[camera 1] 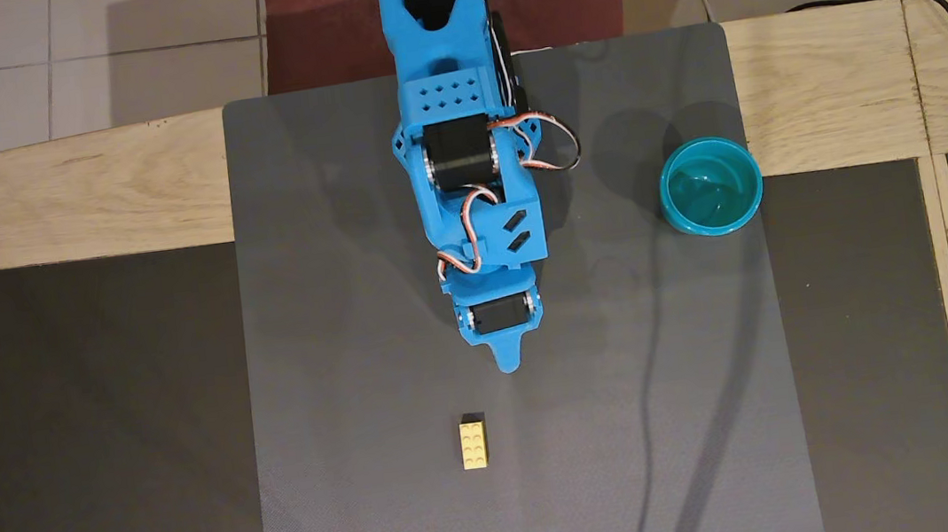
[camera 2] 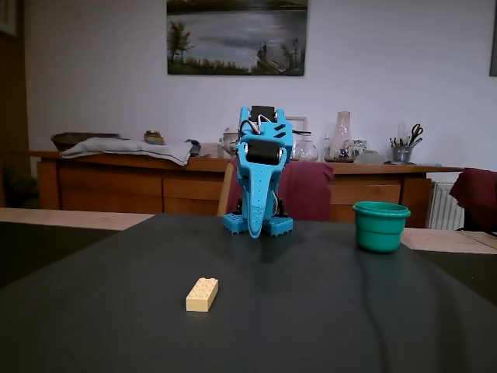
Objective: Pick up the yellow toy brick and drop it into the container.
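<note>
The gripper (camera 1: 510,360) points down at the grey mat (camera 1: 339,335) with its blue fingers drawn together into one narrow tip in the overhead view; in the fixed view (camera 2: 255,231) they likewise taper to a single point with no gap showing, so it looks closed and it holds nothing. Behind it the blue arm (camera 1: 463,169) is folded up over its base, with black motors and looped wires along its length. The yellow brick (camera 1: 474,444) lies flat on the mat, studs up, a little ahead of the fingertips and slightly to their left in the overhead view, clear of them and untouched; in the fixed view the brick (camera 2: 202,294) sits nearer the camera than the arm and to its left. The teal cup (camera 1: 710,186) stands upright and empty at the right edge of the mat in the overhead view, well apart from both brick and gripper. The task appears to be at its very start, before any reach. The next move would call for opening the fingers, extending forward over the brick, lining them across its narrow sides, and lowering to close on it before swinging right to the cup.
</note>
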Robot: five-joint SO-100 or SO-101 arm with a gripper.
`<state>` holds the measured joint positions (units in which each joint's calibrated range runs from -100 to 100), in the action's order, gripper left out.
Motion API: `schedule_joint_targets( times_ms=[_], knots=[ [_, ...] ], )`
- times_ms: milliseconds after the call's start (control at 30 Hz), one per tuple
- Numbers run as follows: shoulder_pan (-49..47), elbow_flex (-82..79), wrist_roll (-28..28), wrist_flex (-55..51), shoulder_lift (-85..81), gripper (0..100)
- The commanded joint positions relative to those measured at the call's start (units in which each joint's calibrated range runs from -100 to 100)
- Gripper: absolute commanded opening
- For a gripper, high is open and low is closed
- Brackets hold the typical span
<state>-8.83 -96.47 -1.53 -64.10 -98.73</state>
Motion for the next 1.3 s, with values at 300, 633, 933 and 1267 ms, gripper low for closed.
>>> schedule_joint_targets(
  times_ms=[300,633,933,1267],
  knots=[
    [-2.35,-3.08,0.12,10.57,-0.18,0],
    [-2.96,-2.72,-0.19,10.48,-0.18,0],
    [-3.04,7.39,-0.03,3.55,0.50,0],
    [-3.12,14.61,-0.03,2.31,4.12,0]
  ],
)
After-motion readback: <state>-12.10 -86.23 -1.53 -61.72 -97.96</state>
